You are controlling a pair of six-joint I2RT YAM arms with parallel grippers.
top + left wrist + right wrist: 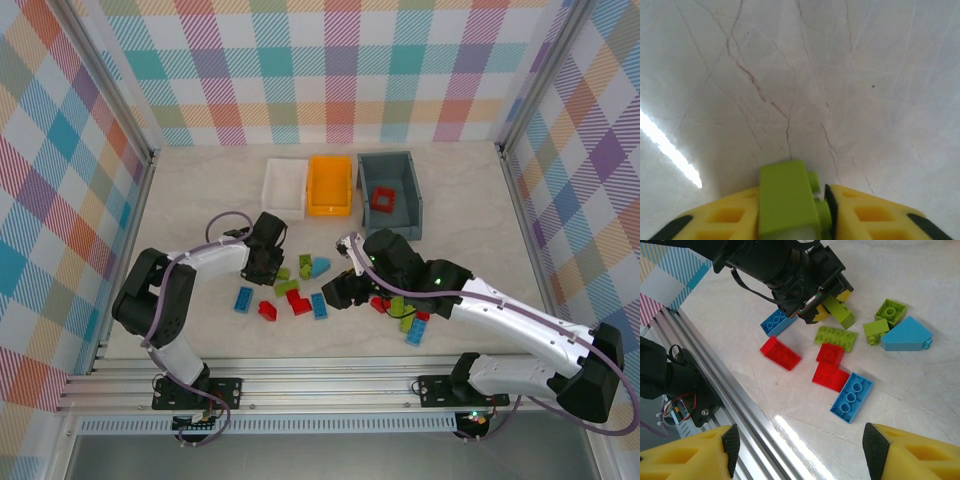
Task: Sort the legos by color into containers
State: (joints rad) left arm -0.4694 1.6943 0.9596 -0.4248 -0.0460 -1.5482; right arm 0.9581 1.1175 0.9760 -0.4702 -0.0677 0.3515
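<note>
Your left jaws clamp a lime green lego [787,200], that arm bent low over the lego pile [299,300]; your right jaws hover wide apart above that pile.

In the left wrist view the lime green brick [787,197] runs off the bottom edge between the left fingers [730,217], themselves cut off; the right fingers [912,452] are likewise cropped in their wrist view
</note>
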